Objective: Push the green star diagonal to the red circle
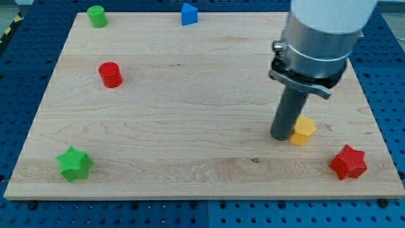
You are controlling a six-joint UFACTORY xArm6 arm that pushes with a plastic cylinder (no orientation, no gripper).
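A wooden board [190,95] is shown bearing a green cylinder [97,16], blue block [188,14], yellow block [304,130] and red star [348,162].

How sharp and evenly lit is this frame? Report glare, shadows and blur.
Camera view: even, soft light; the board shows no glare. Faint short shadows under the red circle and green star. Blocks look sharp; the arm's pale upper body is cut off at the view's top. My tip touches the yellow block.

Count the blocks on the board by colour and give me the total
Green: 2, the green star and the green cylinder
Red: 2, the red circle and the red star
Blue: 1, the blue block
Yellow: 1, the yellow block
Total: 6
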